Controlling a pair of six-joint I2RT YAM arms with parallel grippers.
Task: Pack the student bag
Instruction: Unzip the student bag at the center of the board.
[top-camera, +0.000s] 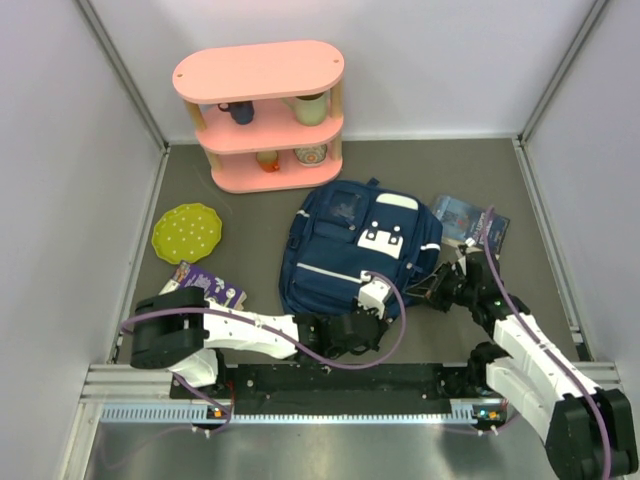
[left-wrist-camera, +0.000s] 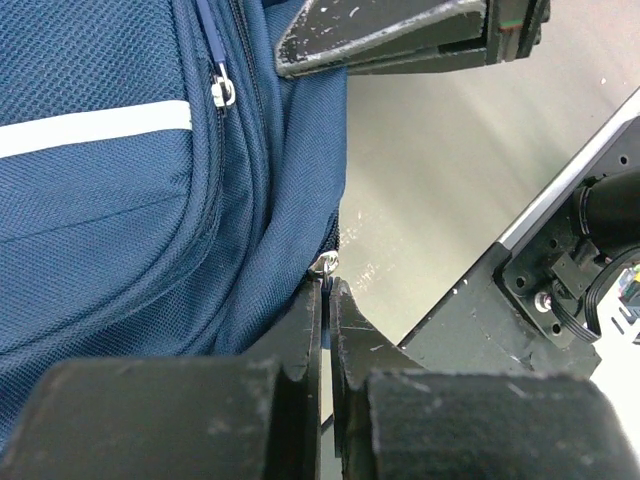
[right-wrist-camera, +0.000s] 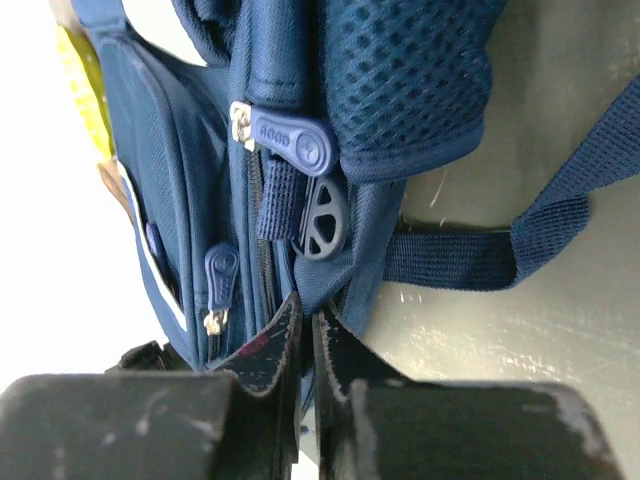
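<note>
Navy fabric of the student bag (top-camera: 345, 250), lying flat on the worktop (top-camera: 250, 285) with its long axis running near-to-far, meets both pincers at its near end: we find the left pincer (left-wrist-camera: 325, 285) clamped on the near-right corner zip pull (left-wrist-camera: 325, 263), the right pincer (right-wrist-camera: 305, 315) pinched onto the right-side seam.

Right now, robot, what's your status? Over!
Left gripper shut at student bag near edge. Right gripper pinching its side seam. Bag lying flat, zips look closed. Shoulder strap trails alongside.
</note>
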